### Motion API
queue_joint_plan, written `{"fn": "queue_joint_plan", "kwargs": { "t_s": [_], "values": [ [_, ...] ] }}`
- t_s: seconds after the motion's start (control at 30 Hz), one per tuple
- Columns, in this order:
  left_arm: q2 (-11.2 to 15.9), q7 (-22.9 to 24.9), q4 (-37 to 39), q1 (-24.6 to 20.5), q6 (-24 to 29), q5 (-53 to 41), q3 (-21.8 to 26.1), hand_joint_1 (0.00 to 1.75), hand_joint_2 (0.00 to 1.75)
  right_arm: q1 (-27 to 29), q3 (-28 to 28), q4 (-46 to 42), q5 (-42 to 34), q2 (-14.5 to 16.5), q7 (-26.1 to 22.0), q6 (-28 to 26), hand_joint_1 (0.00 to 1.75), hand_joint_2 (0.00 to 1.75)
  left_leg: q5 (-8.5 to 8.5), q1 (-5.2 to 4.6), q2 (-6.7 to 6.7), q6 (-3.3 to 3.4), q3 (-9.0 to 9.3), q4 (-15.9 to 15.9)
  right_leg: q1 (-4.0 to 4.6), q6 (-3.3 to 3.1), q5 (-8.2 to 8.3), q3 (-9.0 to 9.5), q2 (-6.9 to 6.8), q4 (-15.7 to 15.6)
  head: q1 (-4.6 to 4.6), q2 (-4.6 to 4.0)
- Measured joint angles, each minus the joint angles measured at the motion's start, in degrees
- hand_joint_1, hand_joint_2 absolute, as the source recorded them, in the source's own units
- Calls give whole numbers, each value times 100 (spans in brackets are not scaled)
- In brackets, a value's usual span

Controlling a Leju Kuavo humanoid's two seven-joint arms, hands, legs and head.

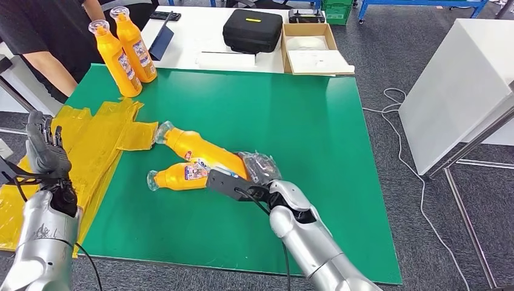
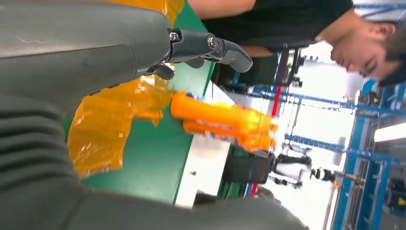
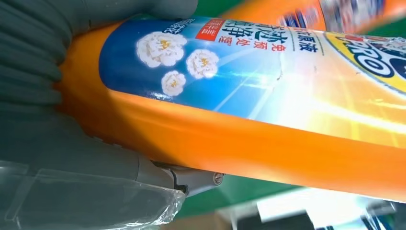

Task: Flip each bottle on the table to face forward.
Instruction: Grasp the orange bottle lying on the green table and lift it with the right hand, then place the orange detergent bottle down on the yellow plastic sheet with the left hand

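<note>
On the green table mat (image 1: 273, 109), one orange plastic bottle lies on its side; another is held just above the mat.
Right hand (image 1: 242, 176) grips the farther orange bottle (image 1: 197, 147) at its base; the nearer one (image 1: 179, 176) lies just beside. Two upright orange bottles (image 1: 124, 54) stand at the far corner. Left hand (image 1: 45, 151) is raised, fingers loosely apart, holding nothing.

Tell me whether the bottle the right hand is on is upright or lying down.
Lying down. The bottle is held on its side above the green mat, cap toward the yellow sheets, with the right hand at its base.
</note>
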Motion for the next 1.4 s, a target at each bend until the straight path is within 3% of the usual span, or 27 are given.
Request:
{"fn": "queue_joint_plan", "kwargs": {
  "t_s": [0.23,0.47,0.7,0.83,1.07,1.4],
  "values": [
    [-339,484,-1177,655,-355,512,-572,0,175,-99,-171,-664,-347,-169,129,-84,175,175,-1,-6,-2,1,-29,0,-1,0,0,-27,-1,-2,-2,0],
    [-629,989,-2464,1449,-656,1656,-1992,0,175,-671,-382,-699,-545,-140,308,-159,175,175,-1,-7,-9,2,-42,2,-3,2,1,-34,-7,-4,-2,0],
    [-722,1261,-2742,1503,-867,2548,-3229,0,175,-1112,-386,-349,-581,113,397,-380,175,175,-1,-3,-9,2,-44,2,-4,2,2,-44,-8,-3,-3,0],
    [-802,1309,-2659,1191,-730,2916,-3740,0,175,-1239,-190,-117,-728,369,551,-515,175,175,-1,4,-9,2,-47,2,-3,2,2,-46,-8,-1,-3,0],
    [-846,1310,-2491,825,-556,3082,-4036,0,175,-1386,473,107,-1139,530,819,-783,175,175,0,5,-8,1,-49,2,-1,2,2,-48,-7,1,-3,0],
    [-846,1308,-2406,790,-523,3094,-4079,0,175,-1484,662,255,-1191,533,809,-796,175,175,0,-1,-9,1,-54,3,-1,2,2,-48,-8,0,-3,0]
  ]
}}
